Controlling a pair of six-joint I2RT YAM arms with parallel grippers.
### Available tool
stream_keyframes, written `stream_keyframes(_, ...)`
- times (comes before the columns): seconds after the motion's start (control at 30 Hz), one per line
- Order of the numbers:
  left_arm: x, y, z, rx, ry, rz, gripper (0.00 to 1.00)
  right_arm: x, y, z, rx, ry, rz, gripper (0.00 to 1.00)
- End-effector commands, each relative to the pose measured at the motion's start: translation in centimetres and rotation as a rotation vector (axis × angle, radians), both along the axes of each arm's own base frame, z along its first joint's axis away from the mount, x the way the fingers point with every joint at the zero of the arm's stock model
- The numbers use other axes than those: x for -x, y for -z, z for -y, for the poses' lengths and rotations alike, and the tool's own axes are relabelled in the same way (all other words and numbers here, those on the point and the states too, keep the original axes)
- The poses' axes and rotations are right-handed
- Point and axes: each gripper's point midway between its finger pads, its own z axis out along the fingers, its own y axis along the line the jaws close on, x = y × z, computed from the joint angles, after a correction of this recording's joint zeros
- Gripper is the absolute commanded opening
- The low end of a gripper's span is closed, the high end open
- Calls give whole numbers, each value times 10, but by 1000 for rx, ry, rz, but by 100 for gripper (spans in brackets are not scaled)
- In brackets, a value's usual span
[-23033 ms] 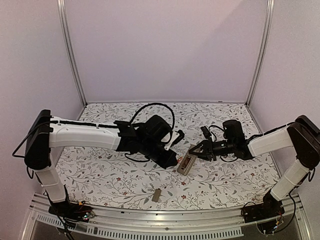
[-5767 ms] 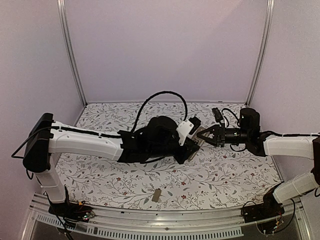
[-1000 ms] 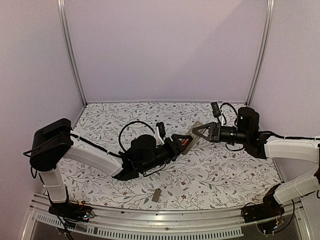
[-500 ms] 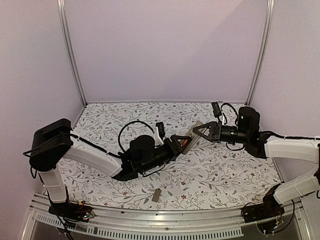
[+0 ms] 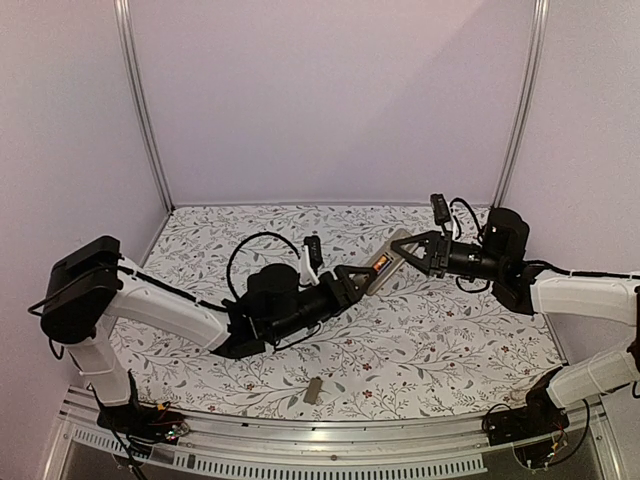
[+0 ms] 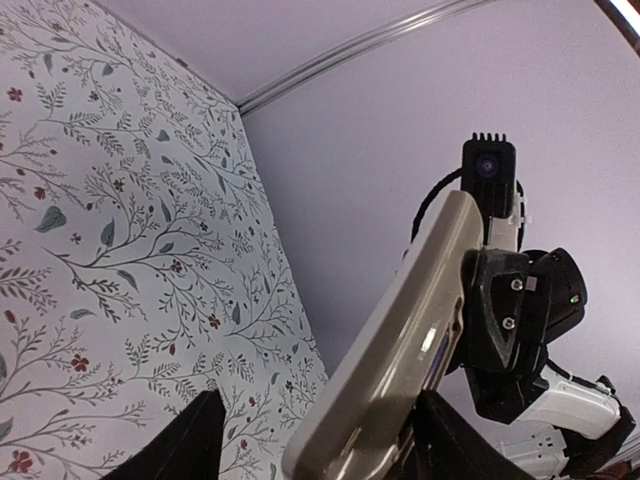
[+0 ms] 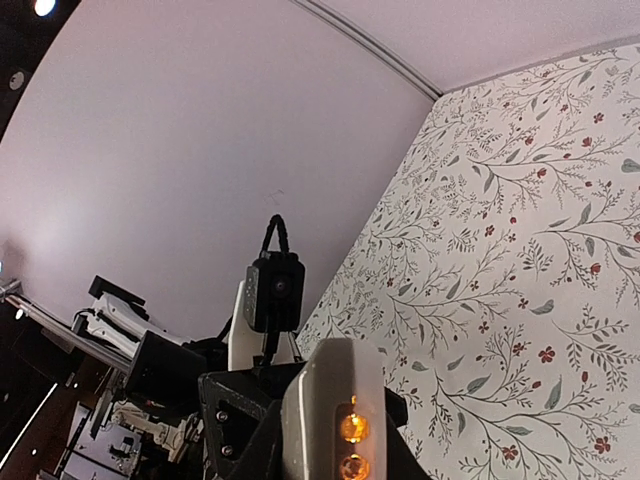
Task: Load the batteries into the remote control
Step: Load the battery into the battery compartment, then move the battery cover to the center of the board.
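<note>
From above, we see the remote control (image 5: 388, 260) held in the air over the flowered desk (image 5: 450, 340), tilted, between the two arms. The right claw (image 5: 412, 252) is clamped on its far end. The left claw (image 5: 352, 279) sits at its near end. A small flat grey cover plate (image 5: 313, 390) lies on the desk near the front edge, well apart from both arms.

From the left wrist, we look up along the grey-beige back of the remote control. The left claw's fingers (image 6: 200, 445) stand apart with the remote's lower end between them. One finger is clear of it, so this claw is not gripping. The right claw pinches the remote's upper part.

From the right wrist, we see the remote's end close up, with two orange-red batteries (image 7: 350, 445) showing end-on in its recess. The left arm's dark wrist is just behind.
</note>
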Motion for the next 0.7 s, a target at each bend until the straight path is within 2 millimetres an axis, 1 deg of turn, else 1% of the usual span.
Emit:
stream_keyframes(0.0, -8, 17, -19, -225, -25, 58, 71, 2, -20, 2, -66, -25, 50, 0)
stream_keyframes(0.03, -7, 7, -19, -246, -20, 91, 75, 1, -15, 3, -59, -19, 41, 0)
stream_keyframes(0.13, -5, -15, -25, -329, -10, 187, 85, -3, 2, 7, -31, -1, 10, 0)
stream_keyframes(0.2, -2, -27, -30, -396, 5, 261, 93, -4, 12, 8, -7, 7, -2, 0)
stream_keyframes(0.27, 0, -33, -34, -473, 25, 313, 99, -4, 22, 9, 13, 10, -15, 0)
stream_keyframes(0.37, 6, -29, -41, -607, 85, 372, 100, -3, 30, 9, 28, 4, -28, 0)
stream_keyframes(0.47, 16, -13, -45, -754, 184, 392, 99, -1, 40, 9, 58, 2, -47, 0)
stream_keyframes(0.5, 19, -2, -51, -805, 210, 371, 100, 0, 44, 9, 69, -1, -54, 0)
stream_keyframes(0.57, 31, 14, -58, -849, 280, 337, 100, 2, 51, 11, 92, -2, -63, 0)
stream_keyframes(0.67, 48, 41, -72, -890, 330, 247, 91, 6, 67, 13, 124, -4, -87, 0)
